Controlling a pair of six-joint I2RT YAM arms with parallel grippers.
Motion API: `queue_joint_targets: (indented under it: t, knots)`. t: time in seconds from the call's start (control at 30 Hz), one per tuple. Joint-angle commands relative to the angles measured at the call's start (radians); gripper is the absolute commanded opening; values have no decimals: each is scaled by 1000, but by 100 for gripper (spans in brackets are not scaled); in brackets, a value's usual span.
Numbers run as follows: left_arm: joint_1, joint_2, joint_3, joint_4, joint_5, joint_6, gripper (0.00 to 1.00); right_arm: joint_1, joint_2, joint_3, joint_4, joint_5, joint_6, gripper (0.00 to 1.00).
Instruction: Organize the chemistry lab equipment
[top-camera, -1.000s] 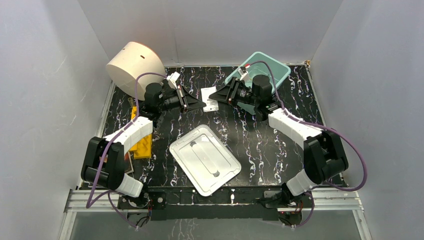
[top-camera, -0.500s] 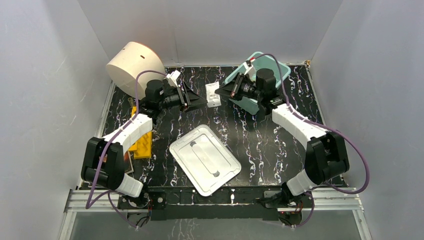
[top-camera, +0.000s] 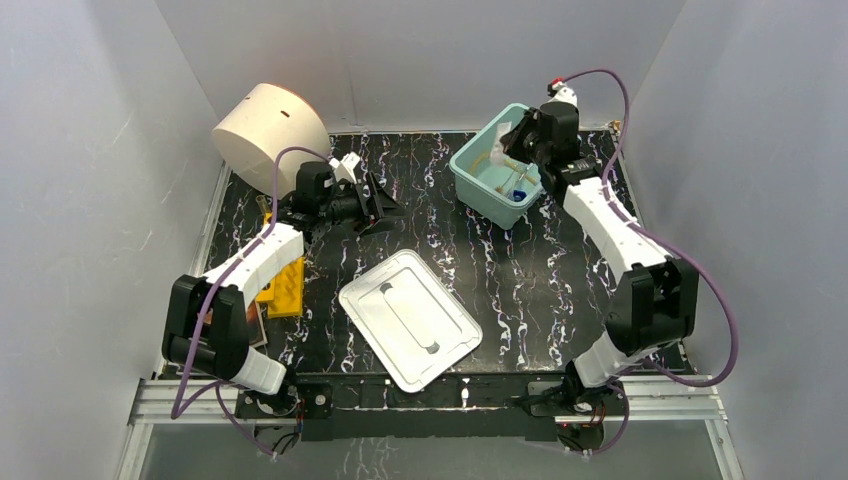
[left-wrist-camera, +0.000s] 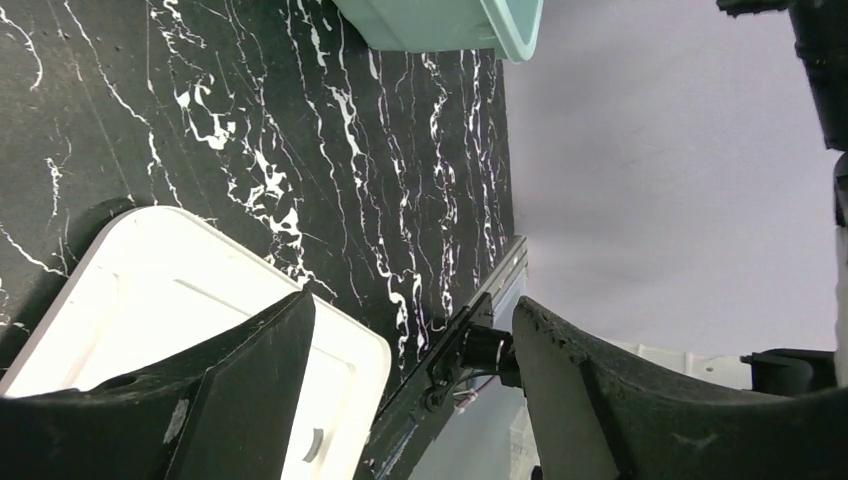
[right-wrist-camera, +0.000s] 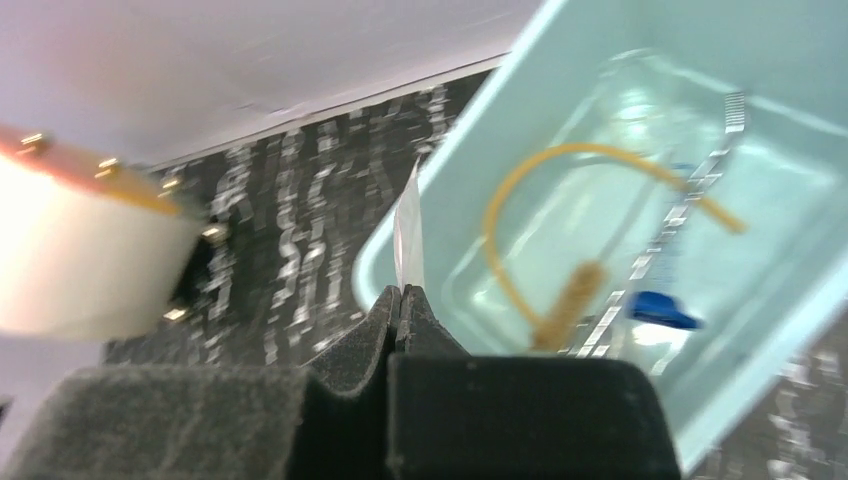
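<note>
1. Right end effector (right-wrist-camera: 400, 292) is pinching the white packet (right-wrist-camera: 408, 230) (seen edge-on) above the teal bin (top-camera: 485, 200), upper right of the frame.
2. Tan tubing (right-wrist-camera: 580, 150) and blue cap (right-wrist-camera: 662, 310) are lying inside the bin.
3. Left end effector (left-wrist-camera: 410, 310) is hanging wide, empty, over the bench (left-wrist-camera: 300, 120).

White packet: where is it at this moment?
Right wrist view: the white packet is pinched edge-on in the shut right gripper, over the rim of the teal bin at the far right of the table.

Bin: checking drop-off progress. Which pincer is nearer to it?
Right. The right pincer hangs over the bin, shut on a packet; the left pincer is open over the table, well off to the bin's left.
</note>
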Motion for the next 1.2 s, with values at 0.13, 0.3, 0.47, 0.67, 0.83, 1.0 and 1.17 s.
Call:
queue_joint_targets:
  t: [0.13,0.3,0.47,0.67,0.83,1.0,1.17]
  knots:
    - [4,-5,63,-129,-52,72,71,-36,171,145,-225,268,-90,0]
    - [4,2,92,-212,-124,112,72,-37,236,117,-227,270,-80,0]
    - [4,9,118,-300,-201,152,72,-37,303,150,-245,289,-101,0]
    - [4,10,130,-358,-284,172,72,-36,337,205,-308,329,-114,23]
    - [4,10,142,-396,-325,183,72,-29,287,262,-357,322,-162,43]
    - [4,3,143,-414,-358,186,72,-6,211,315,-402,232,-240,49]
    - [4,-3,138,-437,-395,185,72,56,112,277,-429,66,-310,53]
